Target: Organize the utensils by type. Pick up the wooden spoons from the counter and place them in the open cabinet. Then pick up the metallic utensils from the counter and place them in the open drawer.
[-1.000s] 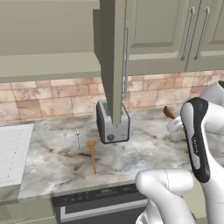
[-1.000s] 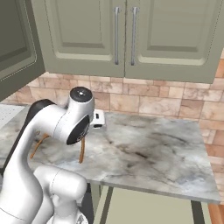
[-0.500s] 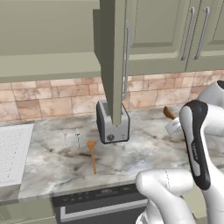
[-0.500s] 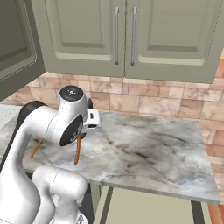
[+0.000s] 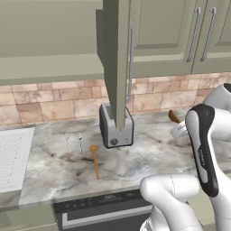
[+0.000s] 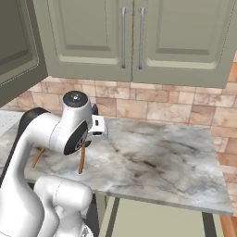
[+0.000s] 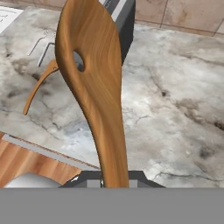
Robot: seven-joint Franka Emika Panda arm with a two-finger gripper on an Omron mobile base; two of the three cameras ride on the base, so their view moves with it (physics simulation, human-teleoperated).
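My gripper (image 7: 114, 178) is shut on the handle of one wooden spoon (image 7: 92, 78), whose bowl points away from the hand, above the counter (image 7: 175, 100). In the left base view the hand (image 5: 179, 129) hovers right of the toaster, the spoon's bowl (image 5: 173, 116) sticking up-left. The other wooden spoon (image 5: 94, 160) (image 7: 40, 86) lies flat on the counter, left of the toaster. Two metallic utensils (image 5: 74, 142) (image 7: 43, 46) lie just beyond it. The open cabinet's door (image 5: 118, 63) stands edge-on above the toaster. The open drawer is below the counter edge in the right base view.
A dark silver toaster (image 5: 116, 128) stands at the back under the cabinet door. The white ribbed drainboard (image 5: 12, 155) is at far left. Closed wall cupboards (image 6: 134, 37) hang over the right stretch of counter (image 6: 162, 152). My own arm (image 6: 51, 134) blocks the left side in the right base view.
The arm's upper joint has swung slightly left in the right base view, carrying the held spoon a little with it. The spoon and metal pieces on the counter have not moved.
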